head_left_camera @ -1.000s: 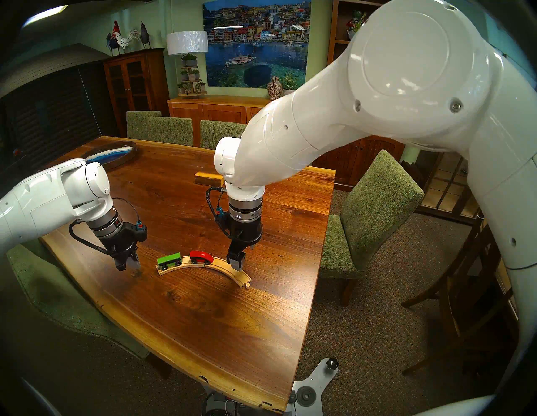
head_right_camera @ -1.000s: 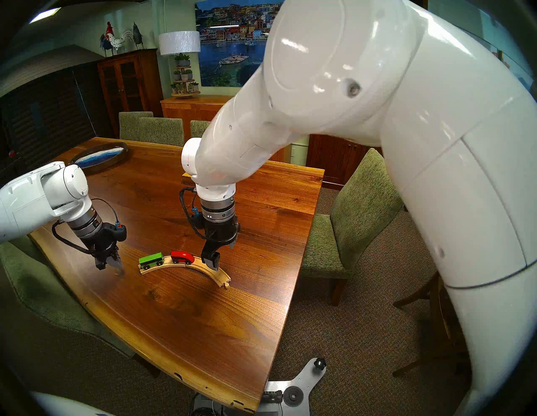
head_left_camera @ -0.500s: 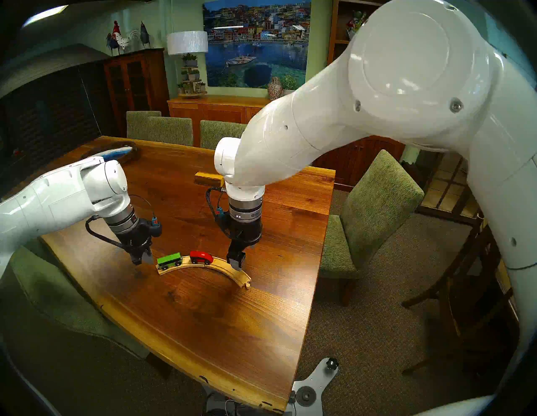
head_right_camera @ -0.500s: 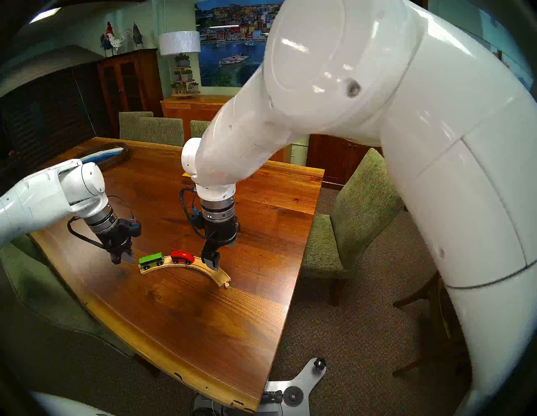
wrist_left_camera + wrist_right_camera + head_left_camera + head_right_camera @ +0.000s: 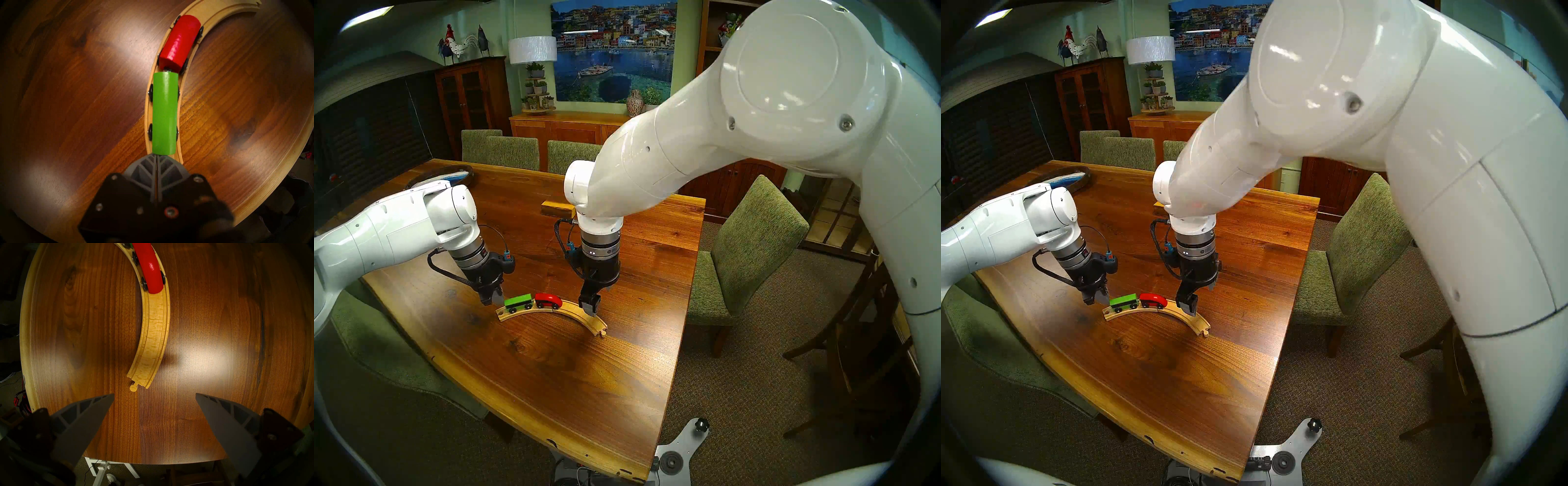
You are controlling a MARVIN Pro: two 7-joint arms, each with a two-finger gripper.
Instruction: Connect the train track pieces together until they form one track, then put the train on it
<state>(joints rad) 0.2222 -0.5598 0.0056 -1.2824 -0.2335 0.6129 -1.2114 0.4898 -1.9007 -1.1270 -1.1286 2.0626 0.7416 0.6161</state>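
The track [image 5: 551, 314] is one pale, twin-grooved wooden arc lying near the middle of the table [image 5: 551, 390], a round peg at its right end. On its left half stands the train: a boxy green car [image 5: 518, 302] touching a glossy red car [image 5: 548, 300], both black-wheeled. The left gripper [image 5: 492, 300], fingers closed and empty, sits against the green car's left end, hiding the track's end from the wrist view. The right gripper [image 5: 154, 414], fingers spread wide, hangs over the track's right part; the head view hides its far finger.
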